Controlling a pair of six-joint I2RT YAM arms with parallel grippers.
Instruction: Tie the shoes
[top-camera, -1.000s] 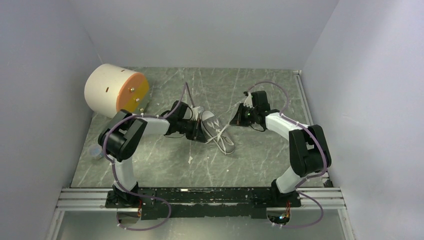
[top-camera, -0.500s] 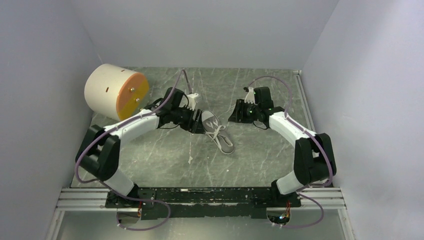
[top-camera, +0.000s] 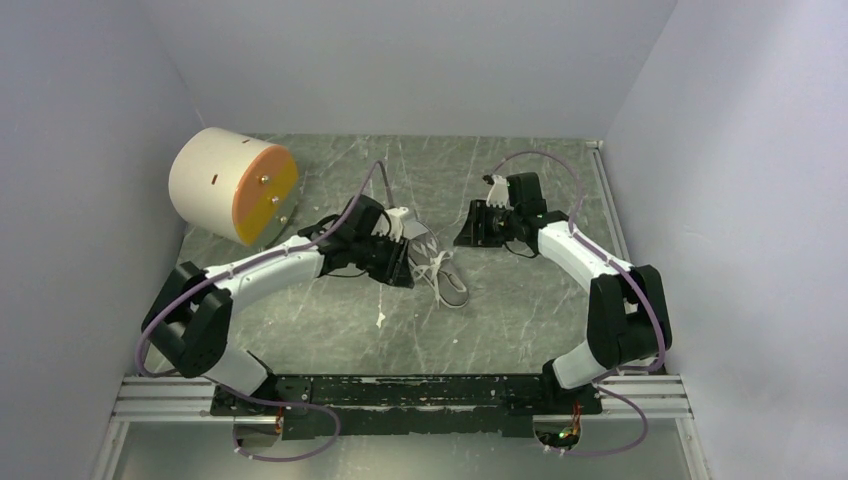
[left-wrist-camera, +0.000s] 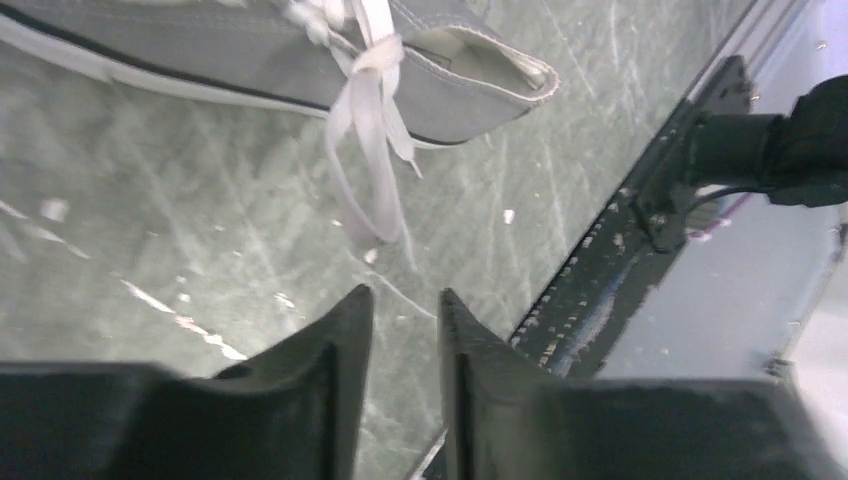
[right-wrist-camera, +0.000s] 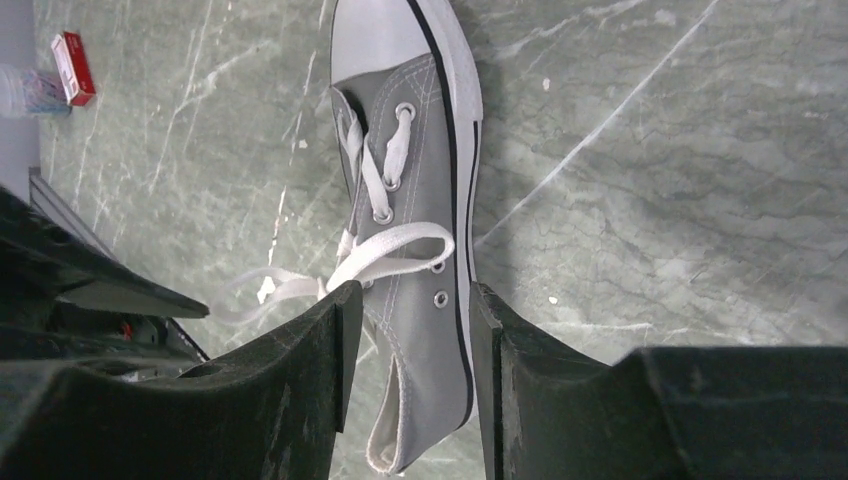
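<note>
The left arm stretches long and low over the marbled grey-green worktop (top-camera: 520, 310). Its left claw (left-wrist-camera: 400, 298) is only narrowly parted, gripping nothing, just beside the grey canvas sneaker (top-camera: 448, 282) lying mid-worktop. The right arm bends inward, and the right claw (right-wrist-camera: 410, 300) (moderately parted, empty) hovers above the sneaker's flat, tied white laces (right-wrist-camera: 385, 255).

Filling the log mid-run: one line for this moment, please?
left hand: open, empty, near shoe | right hand: open, empty, facing shoe | laces: tied in a bow
</note>
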